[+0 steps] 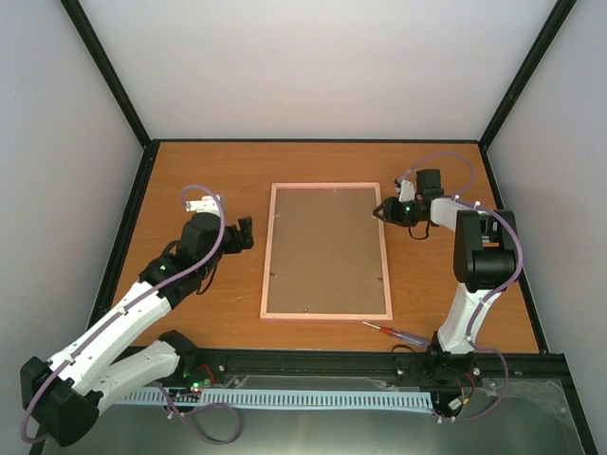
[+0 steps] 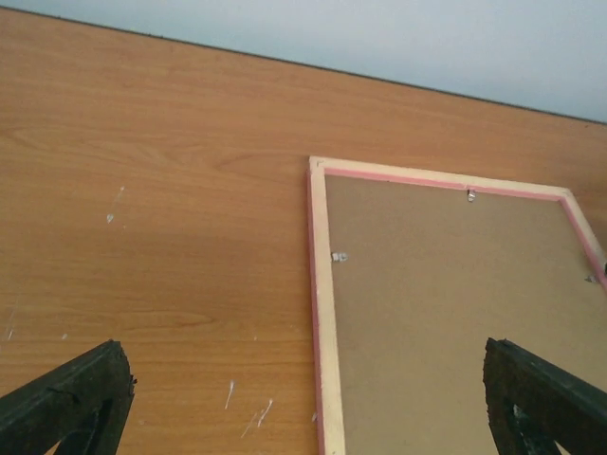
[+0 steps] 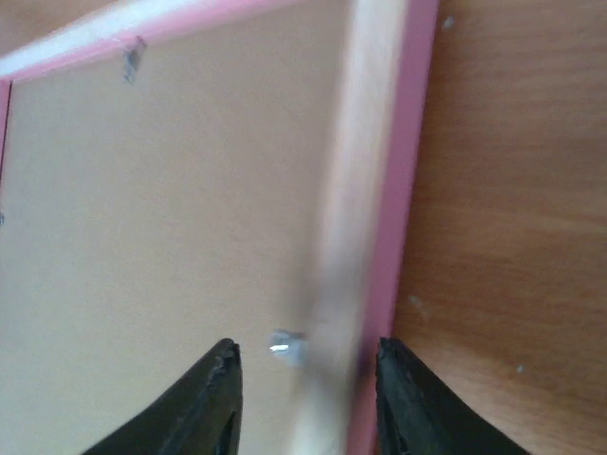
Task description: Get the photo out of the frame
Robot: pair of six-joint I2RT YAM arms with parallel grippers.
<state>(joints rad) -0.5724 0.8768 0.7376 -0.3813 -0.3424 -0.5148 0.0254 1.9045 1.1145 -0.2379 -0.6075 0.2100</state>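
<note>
Frame (image 1: pixel 325 251) lies back-up mid-counter (image 1: pixel 190 171). My right claw (image 3: pixel 303 351) sits part-open over its right rim, straddling a metal clip (image 3: pixel 283 346), gripping nothing. My left claw (image 2: pixel 308 365) is spread wide, empty, beside the frame's left edge.

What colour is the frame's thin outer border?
The frame border is pink; clearest in the right wrist view.

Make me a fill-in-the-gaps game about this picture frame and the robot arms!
The frame lies flat on the table with its brown ____ facing up. The frame's thin outer border is ____. The gripper at the frame's rim is the ____ one. The left gripper has its fingers ____, holding nothing.
Missing words: back, pink, right, open.
</note>
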